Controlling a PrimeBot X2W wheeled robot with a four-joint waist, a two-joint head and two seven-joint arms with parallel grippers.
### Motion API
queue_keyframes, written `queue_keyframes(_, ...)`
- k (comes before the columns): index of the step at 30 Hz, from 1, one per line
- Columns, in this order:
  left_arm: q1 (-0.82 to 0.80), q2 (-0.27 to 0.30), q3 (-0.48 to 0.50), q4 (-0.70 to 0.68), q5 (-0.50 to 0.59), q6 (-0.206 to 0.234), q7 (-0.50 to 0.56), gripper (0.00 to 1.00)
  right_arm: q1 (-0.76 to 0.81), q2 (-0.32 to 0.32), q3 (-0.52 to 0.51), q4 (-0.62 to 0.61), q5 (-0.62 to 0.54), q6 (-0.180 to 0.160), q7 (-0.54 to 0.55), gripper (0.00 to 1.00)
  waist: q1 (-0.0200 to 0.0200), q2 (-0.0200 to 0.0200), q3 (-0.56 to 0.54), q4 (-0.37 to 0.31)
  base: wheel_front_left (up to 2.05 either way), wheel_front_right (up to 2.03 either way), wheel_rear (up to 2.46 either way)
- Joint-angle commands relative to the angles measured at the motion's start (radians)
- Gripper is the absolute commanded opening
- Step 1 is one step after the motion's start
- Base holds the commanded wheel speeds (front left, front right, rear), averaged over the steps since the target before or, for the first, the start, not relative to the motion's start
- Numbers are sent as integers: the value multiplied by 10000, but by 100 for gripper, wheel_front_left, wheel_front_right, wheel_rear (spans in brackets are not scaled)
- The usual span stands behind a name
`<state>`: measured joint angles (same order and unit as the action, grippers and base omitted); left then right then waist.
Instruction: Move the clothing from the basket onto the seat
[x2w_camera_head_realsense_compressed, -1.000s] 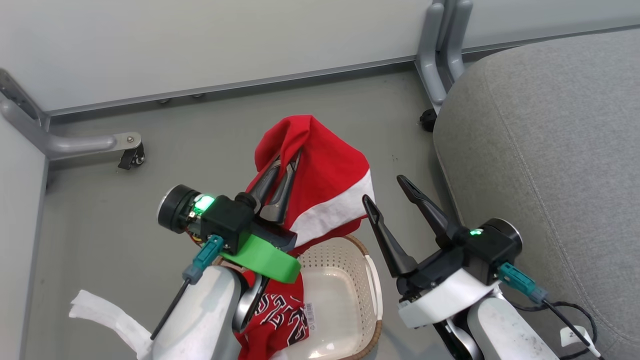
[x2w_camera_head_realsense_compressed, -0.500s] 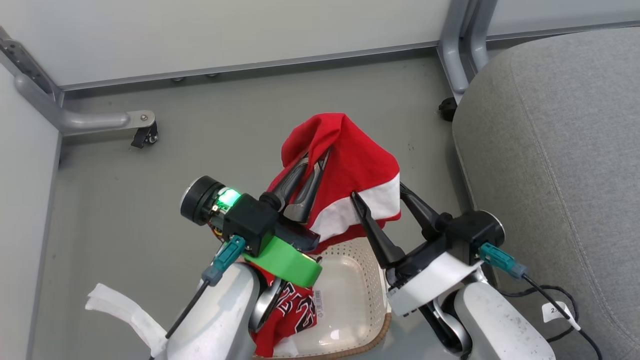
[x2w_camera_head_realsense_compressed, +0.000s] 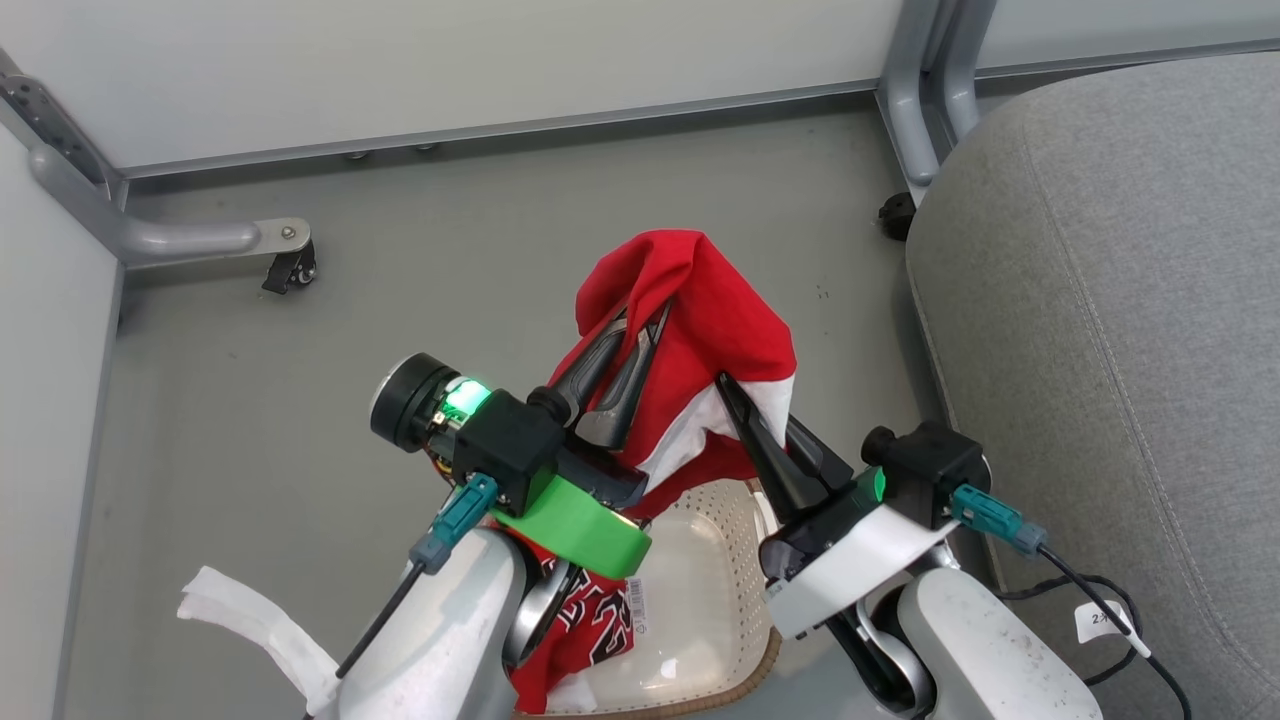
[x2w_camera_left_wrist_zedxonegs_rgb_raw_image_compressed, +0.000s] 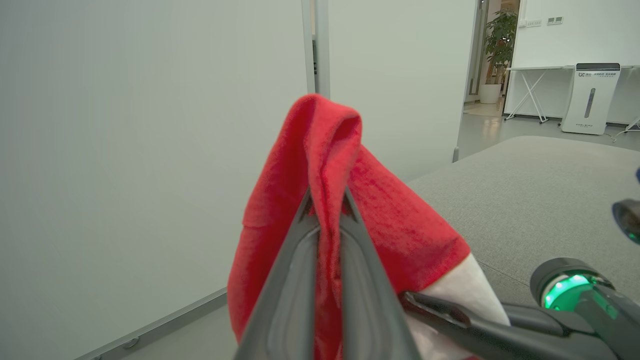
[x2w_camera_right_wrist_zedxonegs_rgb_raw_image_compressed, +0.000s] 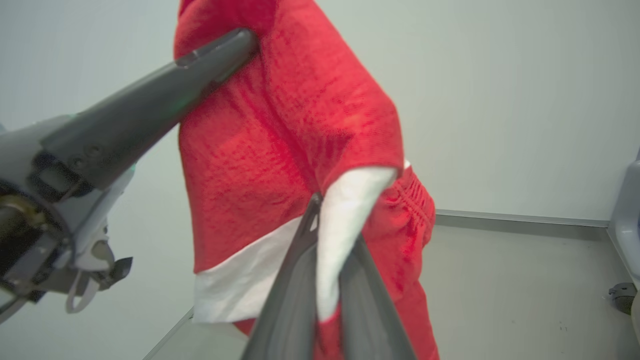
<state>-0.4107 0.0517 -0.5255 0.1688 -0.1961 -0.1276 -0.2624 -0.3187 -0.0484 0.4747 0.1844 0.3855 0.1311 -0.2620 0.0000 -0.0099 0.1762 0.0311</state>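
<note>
The clothing is two red garments. Red shorts (x2w_camera_head_realsense_compressed: 720, 320) with a white panel hang above the basket (x2w_camera_head_realsense_compressed: 715, 590), with my left gripper (x2w_camera_head_realsense_compressed: 640, 318) shut on their top fold. My right gripper (x2w_camera_head_realsense_compressed: 726, 386) is shut on the white panel at their right side. The left wrist view has the shorts (x2w_camera_left_wrist_zedxonegs_rgb_raw_image_compressed: 400, 235) pinched in my left gripper (x2w_camera_left_wrist_zedxonegs_rgb_raw_image_compressed: 327, 196). In the right wrist view, my right gripper (x2w_camera_right_wrist_zedxonegs_rgb_raw_image_compressed: 318, 201) pinches the white cloth of the shorts (x2w_camera_right_wrist_zedxonegs_rgb_raw_image_compressed: 280, 125). A red jersey (x2w_camera_head_realsense_compressed: 590, 625) with lettering lies in the basket, partly hidden by my left arm. The grey seat (x2w_camera_head_realsense_compressed: 1120, 300) is at right.
Grey frame legs with casters stand on the floor at back left (x2w_camera_head_realsense_compressed: 285, 262) and back right (x2w_camera_head_realsense_compressed: 900, 215), in front of pale wall panels. A black cable with a tag (x2w_camera_head_realsense_compressed: 1100, 620) lies beside the seat. A white strip (x2w_camera_head_realsense_compressed: 240, 630) hangs at lower left.
My right gripper moved in to the shorts' white panel and closed on it, bunching the cloth. The left gripper kept its hold. The head view shifted between the first two pictures.
</note>
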Motion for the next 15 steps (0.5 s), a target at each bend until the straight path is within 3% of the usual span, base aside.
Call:
queue_keyframes(1, 32, -19, -11, 10, -96, -39, -37, 0, 58, -36, 0, -25, 27, -7, -46, 0, 0, 99, -13, -17, 0, 0, 0)
queue_keyframes(6, 104, -18, -22, 49, -76, -23, -37, 0, 153, -36, -92, -118, 28, -7, -46, 0, 0, 99, -66, -62, 0, 0, 0)
queue_keyframes(7, 95, -17, 55, -74, -90, 87, -37, 25, 168, -36, -107, -150, 19, -8, -46, 0, 0, 99, -76, -73, 0, 0, 0)
queue_keyframes(8, 119, -17, 73, -99, -73, 136, -37, 100, 175, -36, -125, -182, 11, -7, -46, 0, 0, 99, -88, -83, 0, 0, 0)
queue_keyframes(15, 297, -14, 104, -91, 220, 232, -33, 100, 287, -36, -512, -365, -183, -7, -47, 0, 0, 99, -253, -197, 0, 0, 0)
